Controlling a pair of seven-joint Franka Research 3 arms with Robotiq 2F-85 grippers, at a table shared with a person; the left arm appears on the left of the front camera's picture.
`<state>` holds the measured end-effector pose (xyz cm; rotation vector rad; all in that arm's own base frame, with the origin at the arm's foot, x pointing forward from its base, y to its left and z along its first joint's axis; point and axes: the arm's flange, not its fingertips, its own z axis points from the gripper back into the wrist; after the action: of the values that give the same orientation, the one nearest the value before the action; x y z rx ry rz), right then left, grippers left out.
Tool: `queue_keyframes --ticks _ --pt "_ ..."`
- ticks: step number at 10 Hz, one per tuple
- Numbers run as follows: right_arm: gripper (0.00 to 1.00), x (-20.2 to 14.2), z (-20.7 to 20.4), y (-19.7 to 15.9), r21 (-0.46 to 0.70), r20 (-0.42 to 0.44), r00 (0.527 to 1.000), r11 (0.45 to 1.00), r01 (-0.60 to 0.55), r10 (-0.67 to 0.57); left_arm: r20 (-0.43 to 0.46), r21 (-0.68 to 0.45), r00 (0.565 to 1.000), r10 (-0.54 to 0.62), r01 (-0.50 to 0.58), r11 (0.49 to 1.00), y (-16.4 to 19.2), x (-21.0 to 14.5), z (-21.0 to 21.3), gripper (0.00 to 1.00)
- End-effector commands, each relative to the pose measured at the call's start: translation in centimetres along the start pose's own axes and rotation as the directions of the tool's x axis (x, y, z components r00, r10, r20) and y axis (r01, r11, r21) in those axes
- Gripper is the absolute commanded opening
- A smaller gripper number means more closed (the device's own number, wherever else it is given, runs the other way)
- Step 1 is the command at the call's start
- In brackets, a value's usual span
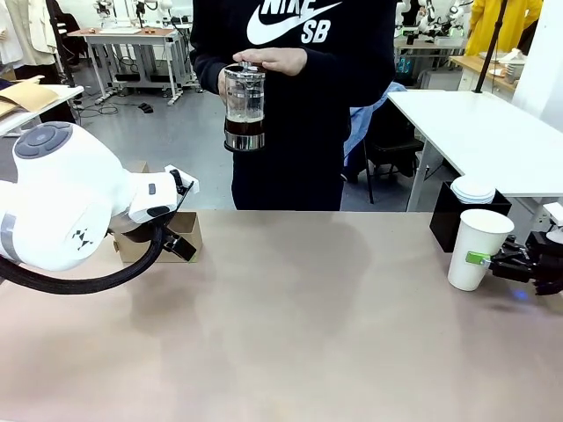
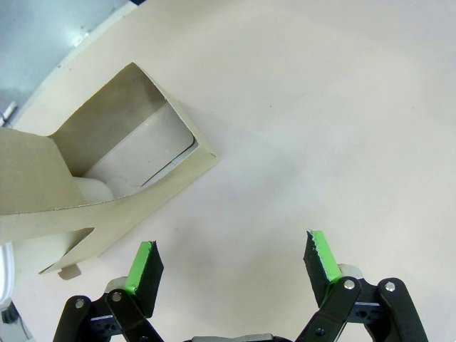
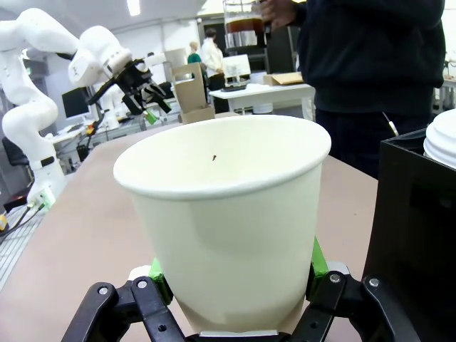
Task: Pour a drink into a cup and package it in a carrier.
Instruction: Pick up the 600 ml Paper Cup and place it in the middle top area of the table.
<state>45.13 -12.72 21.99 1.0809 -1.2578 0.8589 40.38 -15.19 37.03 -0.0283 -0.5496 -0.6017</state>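
Right gripper (image 1: 482, 260) tight around white paper cup (image 1: 478, 246), table's (image 1: 290, 316) right edge; left gripper (image 2: 231, 260) agape near brown cardboard carrier (image 2: 128, 164).

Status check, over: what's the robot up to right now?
Right tool shut on cup. Left tool open by carrier. Person holds press pot. Black box beside cup.

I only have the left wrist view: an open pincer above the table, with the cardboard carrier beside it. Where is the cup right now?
Observer: The right pincer is shut on the cup, at the right end of the table beside a black box.
Operator: Anything in it?
Observer: No, the right wrist view shows it open-topped and empty.
Operator: And the drink?
Observer: It's in the press pot, which the person holds in both hands beyond the far edge.
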Motion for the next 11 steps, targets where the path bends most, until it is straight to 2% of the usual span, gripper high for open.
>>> queue_keyframes --ticks 1,3,6,8,11 --pt "0.8 0.2 -0.1 0.1 0.0 0.0 1.0 1.0 -0.002 0.002 0.0 0.0 1.0 0.0 0.0 1.0 0.0 0.0 0.0 1.0" --pt "0.8 0.0 0.0 0.0 0.0 0.0 1.0 1.0 0.0 0.0 0.0 0.0 1.0 0.0 0.0 1.0 0.0 0.0 0.0 1.0" --pt "0.8 6.2 -3.5 5.8 -0.099 0.019 0.996 0.991 -0.086 0.089 0.0 0.0 1.0 0.0 0.0 1.0 0.0 0.0 0.0 1.0" --pt "0.8 9.9 -7.3 7.9 -0.166 0.031 0.994 0.981 -0.102 0.109 0.0 0.0 1.0 0.0 0.0 1.0 0.0 0.0 0.0 1.0" --pt "0.8 13.9 -16.5 8.3 -0.22 0.035 0.987 0.964 -0.148 0.159 0.0 0.0 1.0 0.0 0.0 1.0 0.0 0.0 0.0 1.0"
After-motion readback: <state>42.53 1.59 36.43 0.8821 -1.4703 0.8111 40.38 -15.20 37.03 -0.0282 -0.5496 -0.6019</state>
